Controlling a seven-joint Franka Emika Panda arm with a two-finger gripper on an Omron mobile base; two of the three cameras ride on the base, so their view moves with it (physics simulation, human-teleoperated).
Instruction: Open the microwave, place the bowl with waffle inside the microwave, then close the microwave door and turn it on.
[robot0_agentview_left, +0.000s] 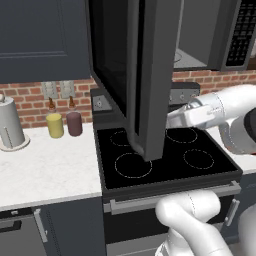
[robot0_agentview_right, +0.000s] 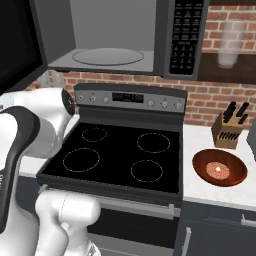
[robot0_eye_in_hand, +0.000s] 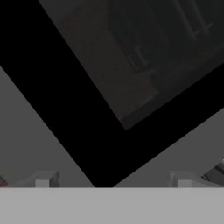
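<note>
Grey microwave door (robot0_agentview_left: 150, 75) swung open | hand (robot0_eye_in_hand: 113, 181) spread wide, empty, facing door glass

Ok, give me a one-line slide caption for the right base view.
Microwave open and empty above the stove; bowl with waffle waits on the counter beside the knife block.

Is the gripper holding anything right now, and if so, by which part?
Nothing is held. The gripper is open, its fingertips wide apart, facing the microwave door's black glass.
</note>
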